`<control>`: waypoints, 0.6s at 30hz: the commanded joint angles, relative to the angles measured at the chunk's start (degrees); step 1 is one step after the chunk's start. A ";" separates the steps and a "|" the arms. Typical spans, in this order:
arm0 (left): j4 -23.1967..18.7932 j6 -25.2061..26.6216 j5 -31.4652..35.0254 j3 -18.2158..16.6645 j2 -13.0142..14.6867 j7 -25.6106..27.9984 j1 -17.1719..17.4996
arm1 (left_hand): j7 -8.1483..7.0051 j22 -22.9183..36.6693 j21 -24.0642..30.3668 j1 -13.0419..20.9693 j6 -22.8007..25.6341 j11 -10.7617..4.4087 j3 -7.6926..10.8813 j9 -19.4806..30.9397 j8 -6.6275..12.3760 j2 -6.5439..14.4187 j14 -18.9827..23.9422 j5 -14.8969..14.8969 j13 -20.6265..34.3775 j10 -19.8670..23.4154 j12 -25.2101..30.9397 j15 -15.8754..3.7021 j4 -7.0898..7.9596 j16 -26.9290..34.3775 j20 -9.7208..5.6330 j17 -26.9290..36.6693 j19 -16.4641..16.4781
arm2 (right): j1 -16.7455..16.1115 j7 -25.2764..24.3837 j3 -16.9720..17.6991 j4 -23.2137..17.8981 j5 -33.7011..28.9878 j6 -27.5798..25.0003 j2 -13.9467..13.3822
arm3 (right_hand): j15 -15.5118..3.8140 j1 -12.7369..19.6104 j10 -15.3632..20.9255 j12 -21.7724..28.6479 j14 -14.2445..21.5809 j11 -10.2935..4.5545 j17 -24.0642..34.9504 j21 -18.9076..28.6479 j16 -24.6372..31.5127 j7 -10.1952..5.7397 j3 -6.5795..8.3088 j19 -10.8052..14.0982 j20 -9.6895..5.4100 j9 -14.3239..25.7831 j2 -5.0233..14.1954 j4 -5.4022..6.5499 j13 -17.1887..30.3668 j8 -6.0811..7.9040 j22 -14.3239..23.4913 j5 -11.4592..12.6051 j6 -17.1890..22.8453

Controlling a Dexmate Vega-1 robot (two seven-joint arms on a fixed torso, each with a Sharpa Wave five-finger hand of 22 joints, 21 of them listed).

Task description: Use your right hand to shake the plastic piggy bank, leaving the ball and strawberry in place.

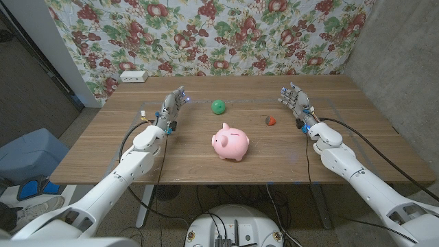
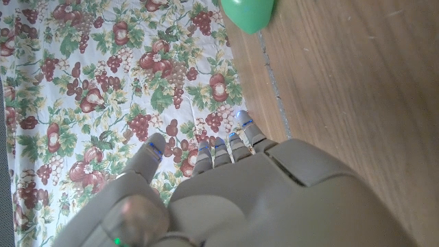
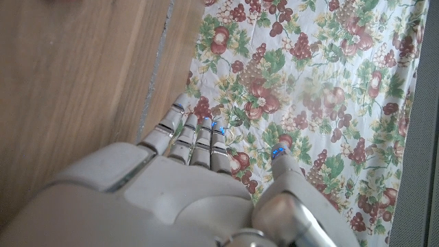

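Head view gives us a wooden desk [image 1: 192, 161] with plank grain running across it, its far edge set against a hanging cloth [image 1: 219, 34] printed with red fruit and green leaves. A grey wall [image 1: 398, 48] stands at the robot's right, and a small white box [image 1: 133, 77] sits on the desk's far left corner. Off the desk's left side we see a blue bin [image 1: 31, 156] on the floor.

We find the pink piggy bank [image 1: 230, 143] near the middle of the desk, standing upright and untouched. The green ball [image 1: 218, 106] lies farther back, a little to the left of it, and the strawberry [image 1: 271, 121] lies to its right; all three are well apart.

Our left hand [image 1: 173, 106] is raised over the desk's left part, fingers spread and holding nothing. Our right hand [image 1: 295, 99] is raised over the right part, likewise spread and holding nothing, well apart from the piggy bank.

Left wrist view shows the ball against the wood beside the cloth.
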 commanded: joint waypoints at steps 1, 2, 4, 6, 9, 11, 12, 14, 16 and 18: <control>-2.66 0.61 1.11 0.15 0.05 2.91 0.53 | 0.15 0.29 0.22 0.29 0.52 -0.43 0.34 0.11 0.36 3.20 0.03 0.27 0.19 0.31 0.38 -0.97 -0.13 0.14 -0.21 0.18 -0.07 | 1.74 4.67 1.81 5.36 1.90 2.99 0.58 | 0.31 -0.29 0.53 0.05 0.32 0.41 -0.14 0.03 0.09 0.42 -0.13 0.71 0.42 0.18 0.18 0.08 0.14 0.16 0.20 0.07 0.45; -2.78 0.70 1.29 0.13 0.15 3.16 0.51 | 0.13 0.29 0.20 0.28 0.53 -0.41 0.35 0.11 0.37 3.18 0.03 0.28 0.19 0.34 0.39 -0.96 -0.15 0.13 -0.18 0.16 -0.01 | 1.78 4.38 1.83 5.48 1.66 3.37 0.73 | 0.43 -0.43 0.56 0.01 0.33 0.46 -0.22 -0.03 0.02 0.49 -0.21 0.71 0.46 0.18 -0.01 0.08 0.14 0.12 0.19 0.03 0.48; -2.84 0.75 1.59 0.06 0.40 3.36 0.42 | 0.14 0.29 0.14 0.25 0.60 -0.40 0.35 0.11 0.41 3.06 0.08 0.29 0.19 0.33 0.40 -1.00 -0.20 0.14 -0.20 0.11 0.14 | 1.90 4.12 1.76 5.61 1.38 3.62 0.86 | 0.55 -0.56 0.67 -0.02 0.43 0.63 -0.32 -0.14 -0.04 0.54 -0.30 0.65 0.57 0.18 -0.26 0.05 0.13 0.07 0.19 0.00 0.52; -2.69 0.67 1.54 -0.10 0.45 3.39 0.34 | 0.10 0.29 0.02 0.23 0.64 -0.39 0.36 0.10 0.43 2.94 0.11 0.30 0.18 0.42 0.44 -0.97 -0.29 0.12 -0.21 0.05 0.20 | 1.98 3.40 1.49 5.42 0.70 3.44 0.81 | 0.72 -0.66 0.75 -0.06 0.44 0.66 -0.42 -0.23 -0.12 0.59 -0.39 0.61 0.80 0.18 -0.46 0.00 0.12 0.06 0.19 -0.02 0.62; -2.39 0.78 1.23 -0.30 0.65 3.03 0.21 | -0.01 0.30 -0.11 0.21 0.68 -0.40 0.33 0.10 0.47 2.52 0.26 0.30 0.17 0.46 0.48 -0.98 -0.62 0.10 -0.08 -0.11 0.64 | 1.93 2.09 1.16 4.80 -0.22 3.11 0.74 | 1.23 -0.66 0.79 -0.19 0.64 0.64 -0.57 -0.46 -0.16 0.81 -0.42 0.42 1.50 0.17 -0.57 -0.16 0.12 -0.07 0.20 0.00 0.60; -2.20 1.02 1.05 -0.38 0.79 2.89 0.17 | -0.07 0.31 -0.17 0.17 0.77 -0.39 0.26 0.10 0.51 2.22 0.34 0.28 0.17 0.50 0.50 -0.99 -0.80 0.09 0.11 -0.19 0.87 | 1.81 0.86 0.88 4.00 -1.36 3.03 0.43 | 2.01 -0.42 0.77 -0.35 0.74 0.80 -0.75 -0.68 -0.25 0.88 -0.32 0.26 2.32 0.17 -0.59 -0.46 0.12 -0.19 0.23 0.08 0.56; -2.11 1.18 0.96 -0.42 0.82 2.90 0.15 | -0.07 0.31 -0.20 0.16 0.88 -0.42 0.24 0.10 0.55 2.10 0.42 0.27 0.17 0.52 0.51 -0.87 -0.89 0.10 0.27 -0.22 0.99 | 1.72 0.08 0.71 3.55 -2.14 3.01 0.20 | 2.11 -0.31 0.79 -0.41 0.77 0.84 -0.83 -0.88 -0.29 1.04 -0.28 -0.06 2.65 0.17 -0.61 -0.61 0.12 -0.29 0.25 0.12 0.44; -1.81 1.59 0.80 -0.39 0.92 2.73 -0.04 | -0.05 0.33 -0.28 0.09 1.08 -0.32 0.14 0.11 0.62 1.69 0.68 0.24 0.16 0.69 0.58 -0.88 -1.19 0.14 0.51 -0.32 1.45 | 1.30 -1.57 0.50 2.33 -3.50 2.91 -0.26 | 2.31 -0.13 0.77 -0.48 0.74 0.85 -0.90 -0.96 -0.35 0.96 -0.19 -0.08 2.78 0.17 -0.59 -0.78 0.13 -0.38 0.26 0.18 0.33; -1.17 1.94 0.65 -0.27 0.85 2.38 -0.47 | -0.05 0.34 -0.32 0.06 1.13 -0.23 0.14 0.11 0.63 1.64 0.74 0.24 0.16 0.82 0.63 -0.86 -1.28 0.14 0.66 -0.35 1.72 | 0.86 -2.89 0.32 1.00 -4.77 2.68 -0.93 | 2.31 0.19 0.63 -0.63 0.74 0.68 -1.02 -1.09 -0.44 0.99 -0.03 -0.15 2.98 0.16 -0.60 -1.09 0.13 -0.47 0.27 0.28 0.24; -0.17 1.91 0.53 -0.11 0.62 1.80 -1.07 | -0.11 0.35 -0.36 0.05 1.17 -0.28 0.13 0.11 0.64 1.53 0.83 0.24 0.16 0.80 0.62 -0.94 -1.42 0.14 0.74 -0.39 1.97 | 0.31 -4.23 0.29 -0.39 -5.84 2.55 -1.51 | 2.63 0.40 0.61 -0.69 0.69 0.75 -1.09 -1.15 -0.52 1.05 0.06 -0.15 3.02 0.16 -0.64 -1.30 0.13 -0.51 0.27 0.34 0.22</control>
